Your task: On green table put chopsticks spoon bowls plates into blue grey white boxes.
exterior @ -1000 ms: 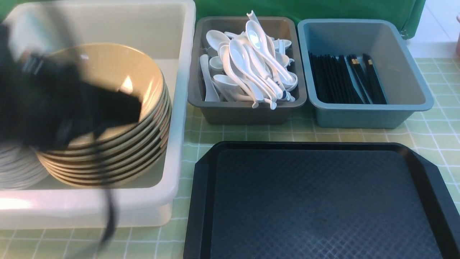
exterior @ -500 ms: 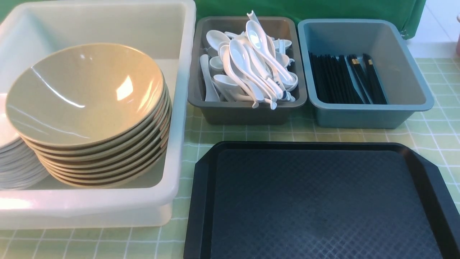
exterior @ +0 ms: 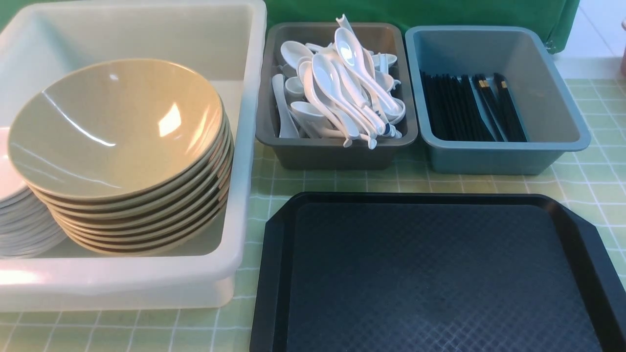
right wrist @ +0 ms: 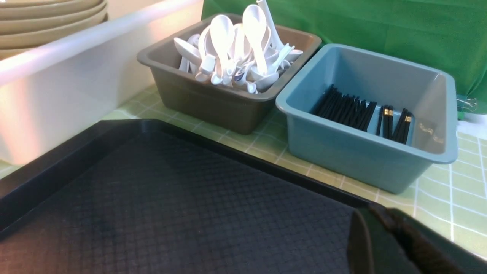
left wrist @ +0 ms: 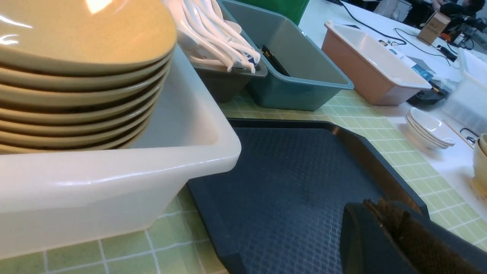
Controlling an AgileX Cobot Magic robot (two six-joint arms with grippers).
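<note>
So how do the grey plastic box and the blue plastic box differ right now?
The grey plastic box holds white spoons heaped above its rim; the blue plastic box holds black chopsticks lying flat on its floor. The grey one sits left of the blue. Both are rectangular, open-topped, side by side.

Bowls (exterior: 117,132) stacked (white box (exterior: 146,283))

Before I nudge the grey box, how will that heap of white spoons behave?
The white spoons are heaped loosely above the rim of the grey box, so a jolt could probably spill the top ones. They look glossy, so likely slippery. If ceramic, they may chip; the material is unclear.
</note>
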